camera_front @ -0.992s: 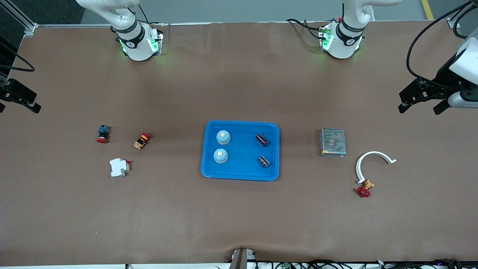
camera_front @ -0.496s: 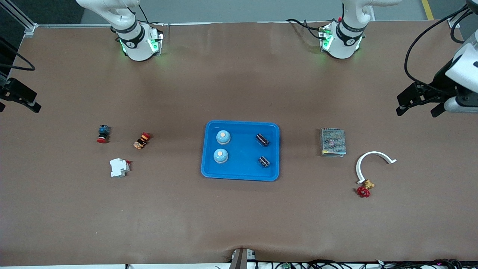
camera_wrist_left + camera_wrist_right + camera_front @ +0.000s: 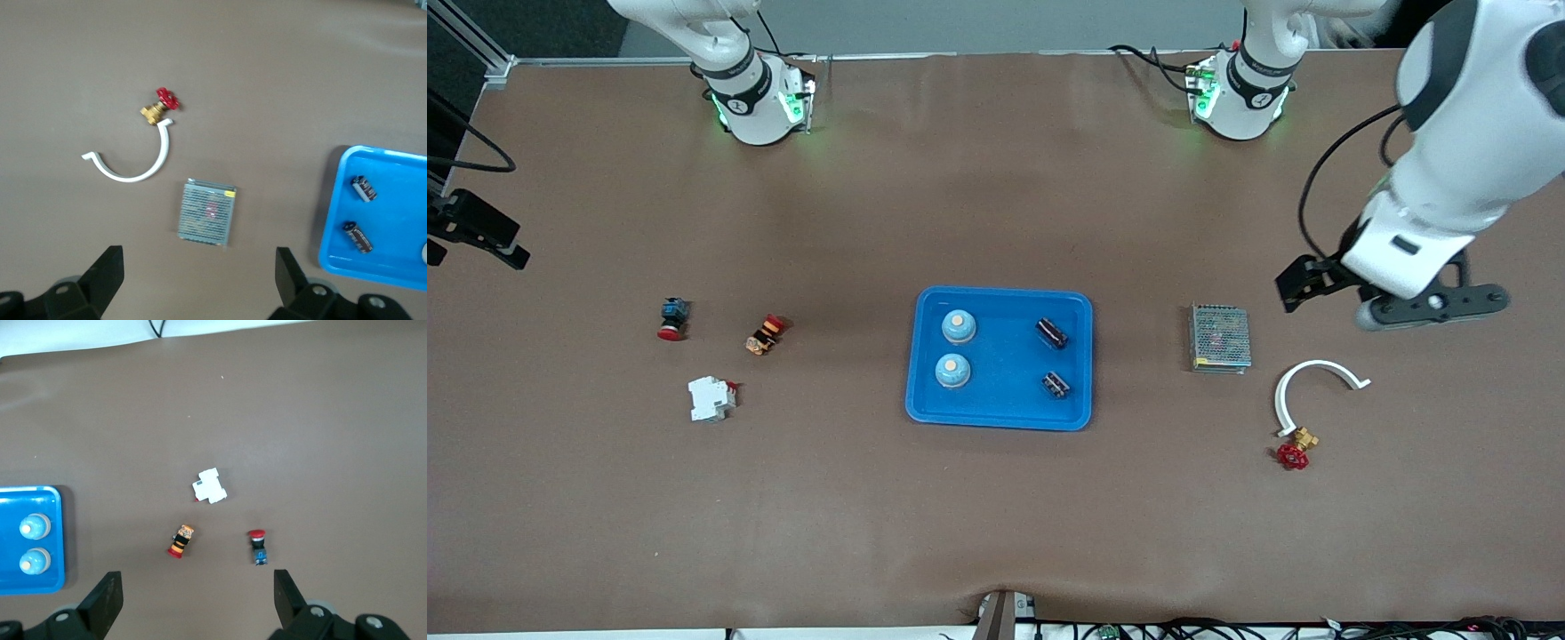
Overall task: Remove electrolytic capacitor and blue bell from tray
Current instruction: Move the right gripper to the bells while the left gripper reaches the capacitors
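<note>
On the brown tabletop (image 3: 996, 516), the blue tray (image 3: 1000, 413) holds two bells (image 3: 952, 371) toward the right arm's end and two capacitors (image 3: 1056, 384) toward the left arm's end. The left gripper (image 3: 199, 287) hangs empty beside the metal mesh box (image 3: 1219, 337), jaws spread wide. The right gripper (image 3: 195, 607) waits at its table end, jaws also wide apart.

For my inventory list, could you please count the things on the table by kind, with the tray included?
Blue tray: 1
Bells: 2
Capacitors: 2
Push buttons: 2
White breaker: 1
Mesh power supply: 1
White curved clip: 1
Red-handled valve: 1
Total: 11
</note>
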### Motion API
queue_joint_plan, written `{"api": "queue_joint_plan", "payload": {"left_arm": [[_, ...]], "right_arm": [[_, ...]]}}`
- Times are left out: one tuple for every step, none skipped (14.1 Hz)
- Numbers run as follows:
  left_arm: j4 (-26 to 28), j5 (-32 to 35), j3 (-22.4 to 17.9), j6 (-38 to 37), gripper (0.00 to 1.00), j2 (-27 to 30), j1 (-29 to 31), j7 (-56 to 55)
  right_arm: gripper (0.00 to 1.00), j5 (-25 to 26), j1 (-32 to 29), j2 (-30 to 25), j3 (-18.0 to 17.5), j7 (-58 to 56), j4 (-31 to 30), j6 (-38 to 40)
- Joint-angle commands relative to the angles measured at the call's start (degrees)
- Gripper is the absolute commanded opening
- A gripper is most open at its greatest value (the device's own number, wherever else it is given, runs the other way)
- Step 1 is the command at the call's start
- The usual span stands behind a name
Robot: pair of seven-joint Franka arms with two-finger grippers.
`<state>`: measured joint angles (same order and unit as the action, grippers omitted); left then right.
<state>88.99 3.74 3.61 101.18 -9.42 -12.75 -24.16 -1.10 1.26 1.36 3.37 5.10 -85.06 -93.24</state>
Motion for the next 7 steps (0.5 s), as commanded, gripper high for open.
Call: {"api": "queue_joint_plan", "payload": {"left_arm": [[-3.6,1.3,0.0,-0.6,1.0,-3.7,-2.1,-4.3],[-3.7,1.2,0.0,-0.6,1.0,-4.0,-2.8,-4.8],[-3.7,1.1,0.1,-0.5,1.0,-4.7,-3.2,-5.1],[-3.7,0.9,0.2,-0.5,1.0,-5.3,-3.7,-5.4],[-3.7,1.0,0.2,-0.2,1.0,-6.0,-4.8,-6.0],[-3.7,0.7,0.2,-0.2,1.0,-6.7,-5.7,-7.3],[-3.7,0.6,0.2,-0.2,1.0,-7.2,-6.1,-9.3]], "right_arm": [[1.0,-0.3,3.5,-1.5,0.1,7.4,-3.9,-0.9],[1.0,-0.3,4.3,-1.3,0.1,9.7,-4.3,-1.0],[1.0,-0.3,5.0,-1.2,0.1,10.4,-5.5,-2.3],[1.0,-0.3,5.2,-1.2,0.1,10.5,-7.6,-4.6],[1.0,-0.3,5.3,-1.1,0.0,10.5,-9.6,-7.2],[1.0,-0.3,5.8,-0.7,0.1,10.2,-11.3,-10.1],[1.0,-0.3,6.0,0.3,0.1,10.3,-12.1,-11.9]]}}
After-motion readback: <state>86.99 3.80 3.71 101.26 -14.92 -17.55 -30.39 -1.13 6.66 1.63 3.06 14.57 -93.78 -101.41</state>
